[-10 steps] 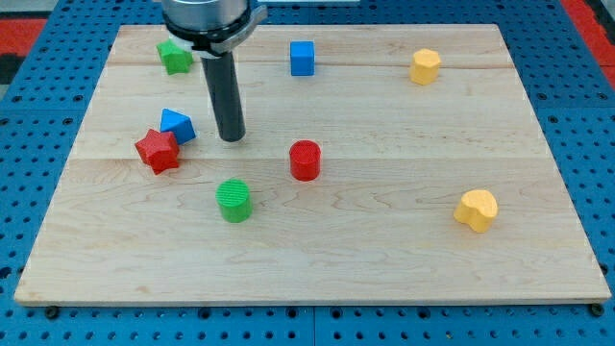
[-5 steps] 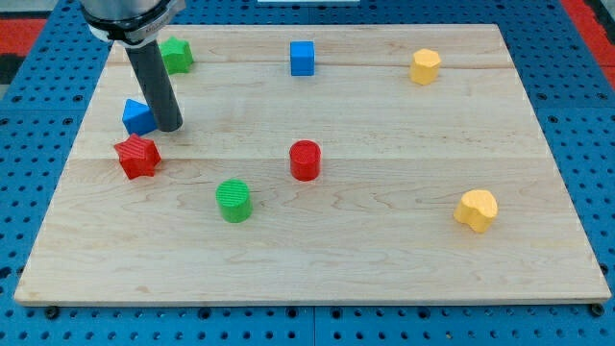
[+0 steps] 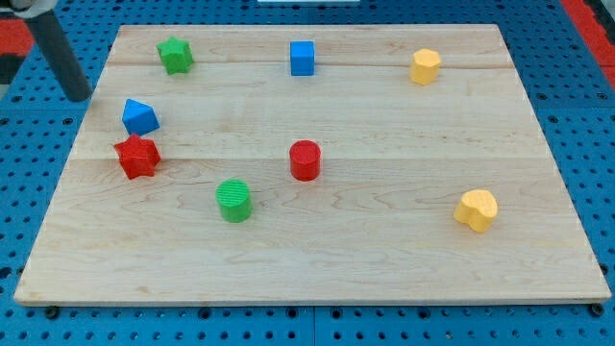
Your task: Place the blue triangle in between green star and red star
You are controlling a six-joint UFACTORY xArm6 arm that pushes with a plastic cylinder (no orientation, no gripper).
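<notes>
The blue triangle (image 3: 140,117) lies near the board's left edge, just above the red star (image 3: 136,158) and nearly touching it. The green star (image 3: 175,55) sits further up, near the top left corner. My tip (image 3: 79,97) is off the board's left edge, to the upper left of the blue triangle and apart from all blocks.
A blue cube (image 3: 303,58) and a yellow block (image 3: 426,66) sit near the top. A red cylinder (image 3: 305,160) and a green cylinder (image 3: 233,201) stand mid-board. A yellow block (image 3: 476,210) lies at the lower right. The wooden board (image 3: 384,259) rests on a blue pegboard.
My tip swept left, pushing the blue triangle and the red star leftward, then drew off past the board's left edge. The other blocks have not moved.
</notes>
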